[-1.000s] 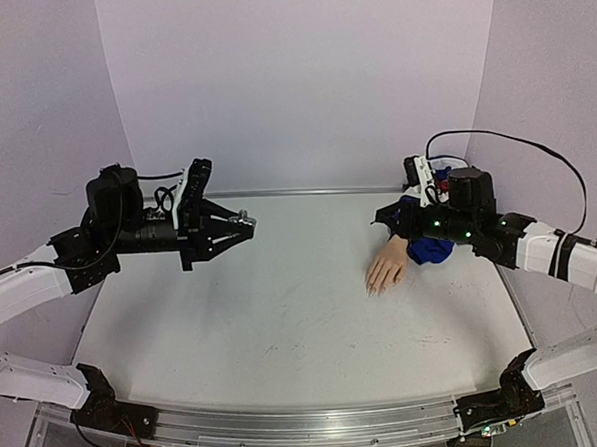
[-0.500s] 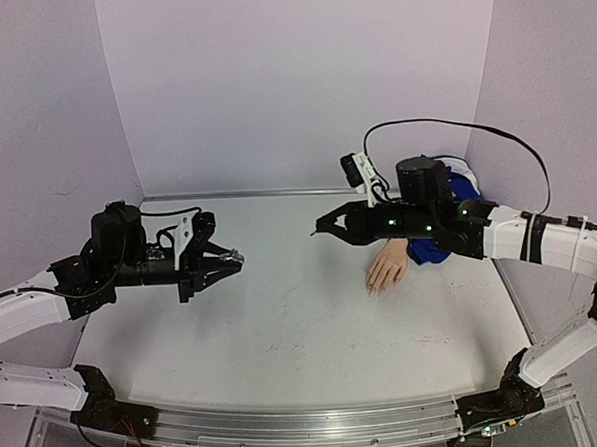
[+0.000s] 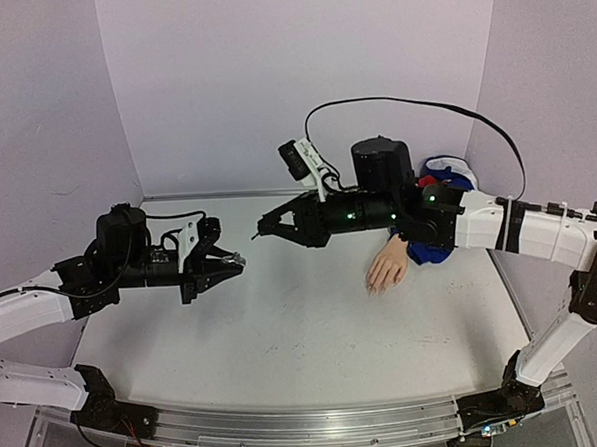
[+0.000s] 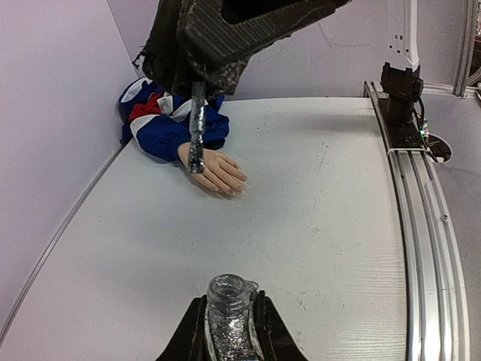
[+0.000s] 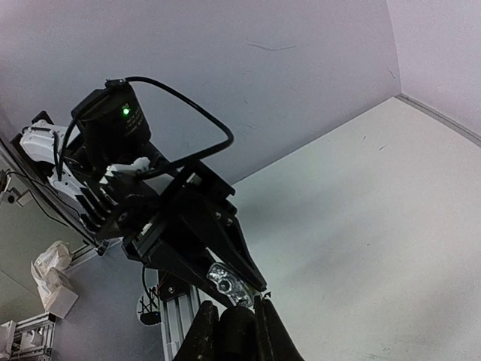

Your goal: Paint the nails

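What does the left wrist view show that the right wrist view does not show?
Only the left wrist view: the mannequin hand, its blue sleeve, and the glittery brush held by the right gripper. Only the right wrist view: the left arm with its green light. Both: the open bottle in the left gripper, and the white table.

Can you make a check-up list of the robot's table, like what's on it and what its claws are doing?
Surface: white table, faint scuff marks.
Job's things: mannequin hand lies palm down, right of centre, in a blue, white and red sleeve; nails too small to tell if painted.
Clutter: nothing seen.
Grippers: left gripper shut on open glittery polish bottle; right gripper shut on brush, in the air, apart from the bottle.
Cables: black cable arcs above the right arm.
Surroundings: lilac walls; metal rail at near edge.
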Controlling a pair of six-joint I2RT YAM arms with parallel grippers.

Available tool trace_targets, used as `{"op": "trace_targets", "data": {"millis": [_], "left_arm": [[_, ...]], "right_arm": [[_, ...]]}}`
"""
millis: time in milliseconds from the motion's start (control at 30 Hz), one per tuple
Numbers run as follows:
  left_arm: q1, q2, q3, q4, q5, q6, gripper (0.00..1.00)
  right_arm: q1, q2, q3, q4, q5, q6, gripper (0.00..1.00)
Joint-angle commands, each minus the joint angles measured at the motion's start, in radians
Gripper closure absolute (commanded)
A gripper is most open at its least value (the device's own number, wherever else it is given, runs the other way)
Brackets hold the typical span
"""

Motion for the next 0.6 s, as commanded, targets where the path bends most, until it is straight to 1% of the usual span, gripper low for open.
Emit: {"op": "trace_targets", "data": {"millis": [0,267,567], "left_arm": [[-0.002,0.001,0.018,0.037,-0.007,0.01,1.0],[-0.002,0.001,0.019,0.037,-0.013,0.009,1.0],[-0.001,-0.001,0.018,0.037,-0.011,0.006,1.0]], "right_arm": [[0.028,0.034,0.081,-0.009,-0.04,-0.042,1.0],[0.075,0.081,0.139,-0.063,-0.001,-0.08,1.0],[0.085,0.072,0.145,-0.076,0.057,-0.092,1.0]]}}
